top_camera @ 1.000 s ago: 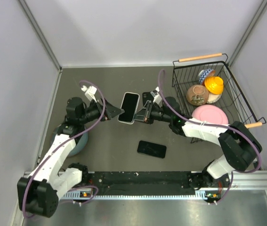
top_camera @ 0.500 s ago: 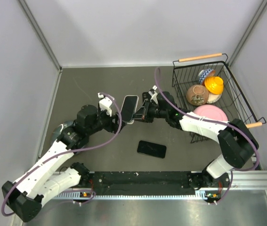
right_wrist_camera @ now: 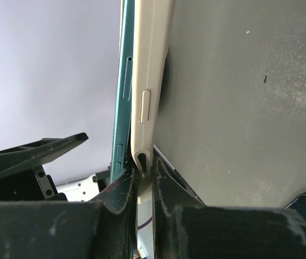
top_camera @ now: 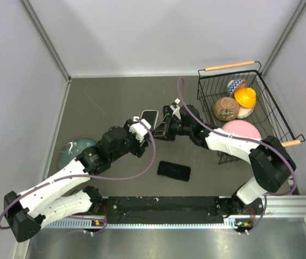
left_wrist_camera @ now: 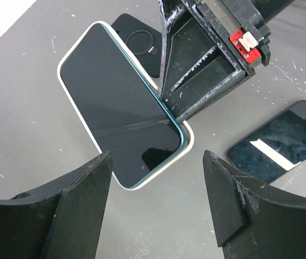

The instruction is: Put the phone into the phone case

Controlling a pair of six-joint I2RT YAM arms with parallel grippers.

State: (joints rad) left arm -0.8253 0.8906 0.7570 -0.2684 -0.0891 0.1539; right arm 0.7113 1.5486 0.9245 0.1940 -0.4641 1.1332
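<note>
A teal phone [left_wrist_camera: 120, 108] with a dark screen lies in a cream phone case [left_wrist_camera: 188, 144]. Its long side near the right gripper stands up out of the case rim. In the right wrist view the teal phone [right_wrist_camera: 121, 86] and the case [right_wrist_camera: 150, 81] show edge-on, side by side. My right gripper [right_wrist_camera: 144, 172] is shut on the case's edge; it also shows in the top view [top_camera: 162, 129]. My left gripper [left_wrist_camera: 157, 156] is open and empty just above the phone's near end, and it covers most of the phone [top_camera: 149, 115] in the top view [top_camera: 143, 131].
A second dark phone [top_camera: 174, 170] lies flat on the table nearer the arm bases. A black flat piece with a ring mark [left_wrist_camera: 136, 40] lies beyond the case. A blue-grey bowl [top_camera: 73, 149] sits at the left. A wire basket [top_camera: 212, 86] with bowls and a pink plate [top_camera: 240, 130] stands at the right.
My left arm has moved a little and turned its wrist, so its open gripper is now over the phone's near end. My right gripper has kept hold of the case.
</note>
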